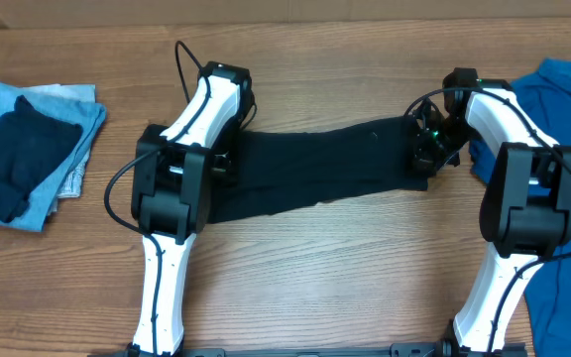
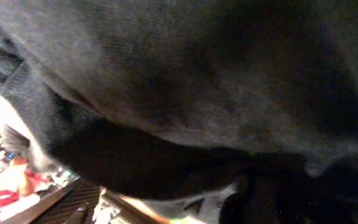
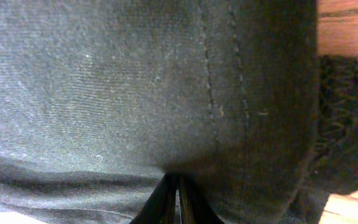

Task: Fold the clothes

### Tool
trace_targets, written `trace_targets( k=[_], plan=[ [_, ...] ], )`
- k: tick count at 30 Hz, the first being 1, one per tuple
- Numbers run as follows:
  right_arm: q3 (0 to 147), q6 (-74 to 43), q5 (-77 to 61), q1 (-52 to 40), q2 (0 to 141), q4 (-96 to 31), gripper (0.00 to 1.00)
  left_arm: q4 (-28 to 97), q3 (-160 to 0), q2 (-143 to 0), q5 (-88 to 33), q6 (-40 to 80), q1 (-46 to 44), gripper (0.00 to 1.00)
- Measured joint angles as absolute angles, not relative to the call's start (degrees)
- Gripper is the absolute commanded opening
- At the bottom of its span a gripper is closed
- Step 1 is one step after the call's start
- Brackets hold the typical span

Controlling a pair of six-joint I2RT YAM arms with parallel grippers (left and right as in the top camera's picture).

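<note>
A black garment (image 1: 315,169) lies stretched across the middle of the wooden table (image 1: 315,278) between my two grippers. My left gripper (image 1: 222,162) is at its left end. In the left wrist view the black cloth (image 2: 197,74) covers most of the frame, draping close over the jaws. My right gripper (image 1: 426,151) is at the garment's right end. In the right wrist view its fingers (image 3: 178,196) are pressed together, pinching the black cloth (image 3: 104,93) near a stitched hem.
A stack of folded blue and dark clothes (image 1: 23,149) lies at the far left. A blue shirt (image 1: 563,99) lies spread at the right edge, under and behind the right arm. Bare wood shows in front of the garment.
</note>
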State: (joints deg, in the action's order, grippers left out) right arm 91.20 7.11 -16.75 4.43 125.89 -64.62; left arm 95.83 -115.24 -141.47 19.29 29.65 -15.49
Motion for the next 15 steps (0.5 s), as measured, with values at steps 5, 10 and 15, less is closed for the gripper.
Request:
trace_targets(
  k=[5, 10, 15],
  plan=[
    [91.09, 7.05, -17.56, 4.43, 125.84, -64.49, 0.15, 96.73, -130.96, -141.29, 18.68, 29.39, -13.80, 0.95],
    [91.05, 5.93, -17.65, 4.43, 125.73, -63.44, 0.14, 96.64, -133.60, -140.49, 16.67, 29.41, -9.10, 0.88],
    [91.05, 5.61, -17.61, 4.43, 125.73, -62.87, 0.14, 96.62, -133.62, -140.49, 11.79, 29.26, -3.95, 0.04]
  ],
)
